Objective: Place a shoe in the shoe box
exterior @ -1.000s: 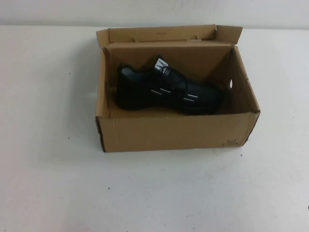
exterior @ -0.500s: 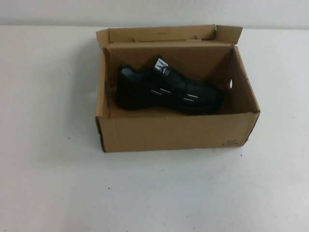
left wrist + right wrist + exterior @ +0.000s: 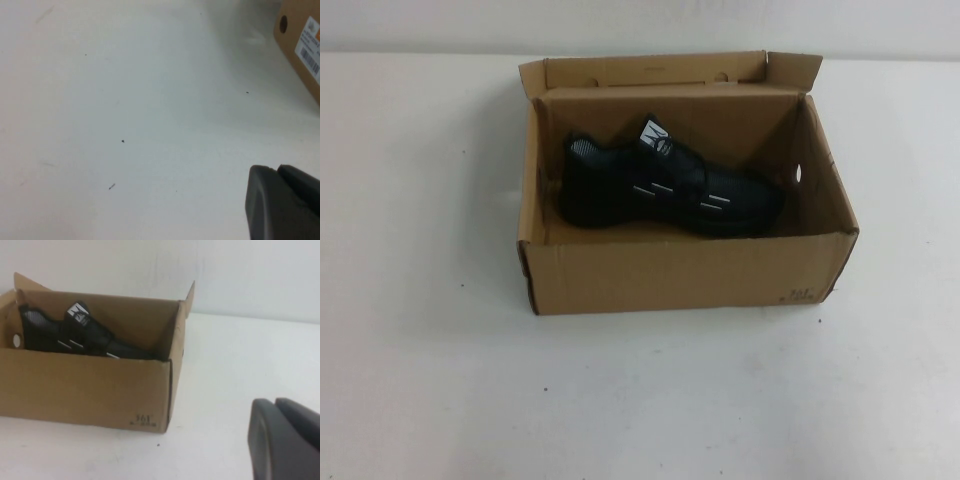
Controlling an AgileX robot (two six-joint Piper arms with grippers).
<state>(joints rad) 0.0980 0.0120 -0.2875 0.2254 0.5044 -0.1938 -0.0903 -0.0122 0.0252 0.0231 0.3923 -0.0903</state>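
The shoe (image 3: 665, 190) lies inside the shoe box (image 3: 680, 275), resting on the box floor toward the far wall, its heel toward the robot's left and its toe toward the right side wall, white tongue label up; the right wrist view shows the same shoe (image 3: 75, 335) sitting below the cardboard rim (image 3: 100, 297). The box stands open on the white table (image 3: 420, 350), its rear flap upright and side flaps splayed. Neither arm appears in the high view. The left gripper (image 3: 282, 205) shows only as a dark edge above bare table, with a corner of the box (image 3: 302, 40) well apart from it, and nothing is seen in its hold; its fingers are closed. The right gripper (image 3: 285, 440) likewise shows only as a dark edge, set back on the box's right-hand side, apparently holding nothing, its opening not visible. The placement looks done. The remaining risk, as I judge it, is an arm sweeping across and clipping a raised flap or the near corner, which would slide the light cardboard or tip the shoe.
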